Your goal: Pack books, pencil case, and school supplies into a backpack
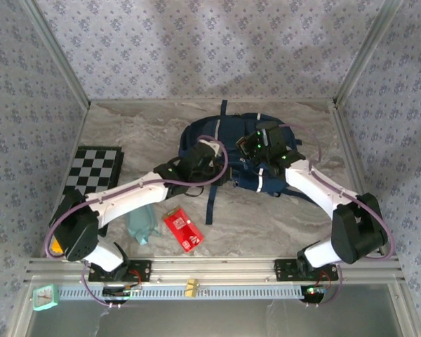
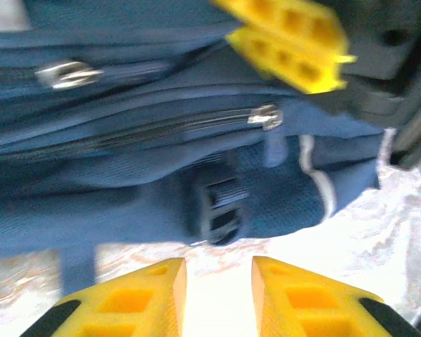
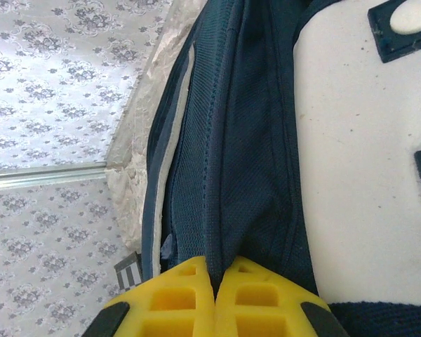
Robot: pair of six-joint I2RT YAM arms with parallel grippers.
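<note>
The navy backpack (image 1: 228, 140) lies at the back middle of the table. My right gripper (image 3: 215, 263) is shut on a fold of the backpack's (image 3: 245, 154) fabric beside its white panel. My left gripper (image 2: 219, 263) stands open, nothing between its yellow fingers, just off the backpack's (image 2: 126, 168) side by a black buckle (image 2: 221, 207). Two zipper pulls (image 2: 264, 117) show above the buckle. In the top view the left gripper (image 1: 205, 153) and right gripper (image 1: 256, 144) are both at the backpack. The teal pencil case (image 1: 140, 225) and the red school supplies packet (image 1: 183, 229) lie near the front. The books are out of view.
A checkerboard (image 1: 91, 172) lies at the left, partly under the left arm. A loose backpack strap (image 1: 212, 203) trails toward the front. Patterned walls and metal posts close in the table on three sides. The right gripper's yellow fingers (image 2: 288, 42) show in the left wrist view.
</note>
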